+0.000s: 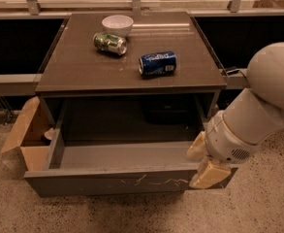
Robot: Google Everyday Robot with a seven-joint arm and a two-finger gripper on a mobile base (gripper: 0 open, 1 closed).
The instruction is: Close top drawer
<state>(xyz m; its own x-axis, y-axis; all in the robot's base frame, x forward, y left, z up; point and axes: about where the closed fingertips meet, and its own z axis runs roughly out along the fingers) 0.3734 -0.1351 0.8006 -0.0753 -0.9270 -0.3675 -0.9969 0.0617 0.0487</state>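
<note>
The top drawer (107, 178) is a wide, shallow grey drawer pulled far out of the cabinet, with a black object at the back right inside. Its flat front panel shows pale scratch marks right of the middle. My gripper (205, 166) hangs from the white arm at the drawer's front right corner, over the end of the front panel. Its cream fingers (209, 174) point down and left.
On the cabinet top (73, 72) lie a blue can (157, 63) and a green can (110, 43), with a white bowl (117, 24) behind them. An open cardboard box (27, 140) sits on the floor at the drawer's left. Speckled floor lies in front.
</note>
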